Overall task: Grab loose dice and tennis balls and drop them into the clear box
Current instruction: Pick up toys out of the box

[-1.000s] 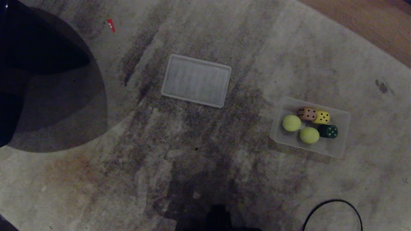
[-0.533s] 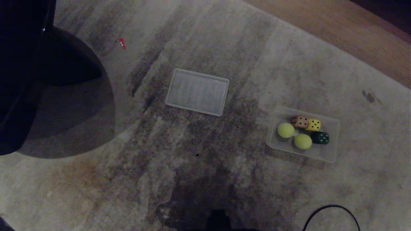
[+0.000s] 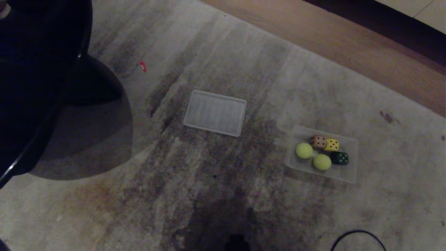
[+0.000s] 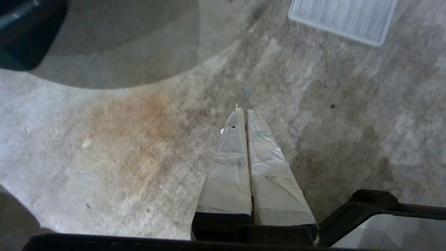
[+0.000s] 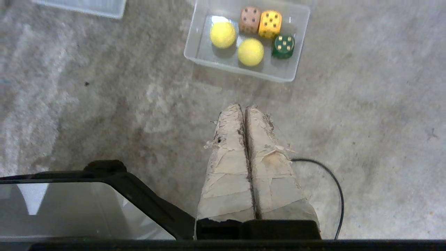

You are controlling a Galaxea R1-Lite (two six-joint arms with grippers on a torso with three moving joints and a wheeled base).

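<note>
Head view shows a grey carpet (image 3: pixel 223 195) with the clear box (image 3: pixel 348 176) on the robot's right, long axis running left to right. Its ribbed lid (image 3: pixel 215 112) lies apart, further left. Inside sit two tennis balls (image 3: pixel 304 150) and three dice (image 3: pixel 331 144). The right hand (image 5: pixel 245 108), fingers pressed together and empty, hangs nearer the box; the left hand (image 4: pixel 245 112) is likewise closed.

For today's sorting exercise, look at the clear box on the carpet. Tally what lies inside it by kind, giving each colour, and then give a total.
Tennis balls, yellow-green: 2
Dice: 3, namely tan die, yellow die, dark green die
Total inside the clear box: 5
</note>
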